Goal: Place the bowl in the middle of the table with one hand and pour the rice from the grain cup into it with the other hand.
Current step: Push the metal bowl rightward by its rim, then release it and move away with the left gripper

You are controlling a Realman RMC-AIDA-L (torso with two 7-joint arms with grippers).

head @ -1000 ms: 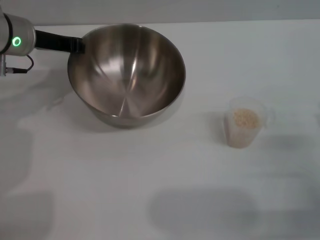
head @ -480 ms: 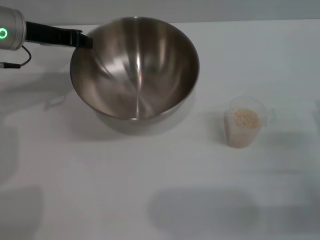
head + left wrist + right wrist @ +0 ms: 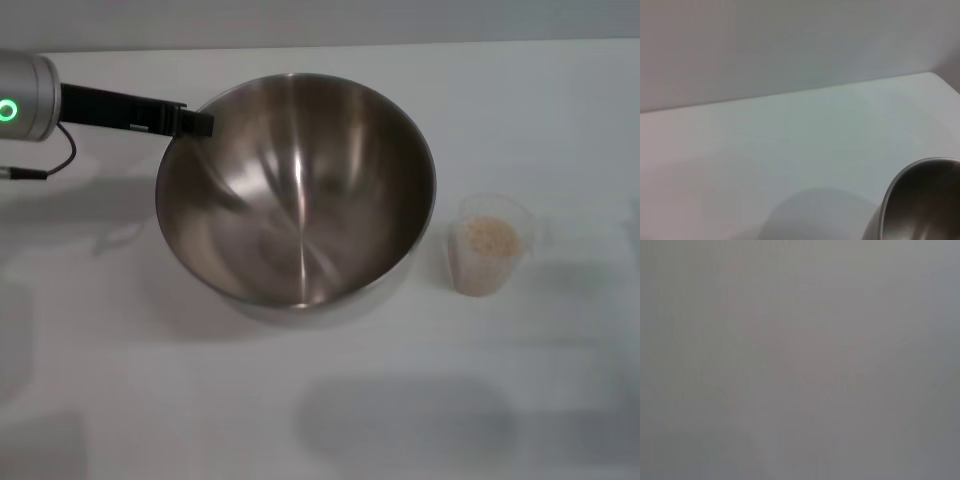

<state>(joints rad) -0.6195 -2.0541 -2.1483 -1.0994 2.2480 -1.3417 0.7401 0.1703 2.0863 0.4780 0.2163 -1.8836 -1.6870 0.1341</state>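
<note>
The large steel bowl (image 3: pixel 296 190) is held tilted above the white table (image 3: pixel 150 400), near its middle. My left gripper (image 3: pixel 196 122) is shut on the bowl's far-left rim, its arm reaching in from the left. The bowl's rim also shows in the left wrist view (image 3: pixel 920 205). The clear grain cup (image 3: pixel 488 245) stands upright just right of the bowl, with pale rice (image 3: pixel 492 236) in it. My right gripper is out of view; its wrist view shows only plain grey.
The table's far edge (image 3: pixel 400 44) runs along the back against a grey wall. A black cable (image 3: pixel 40 170) hangs by the left arm. Soft shadows lie on the table at the front.
My left gripper has carried the bowl to the right and toward me, nearer the cup. The cup has not moved.
</note>
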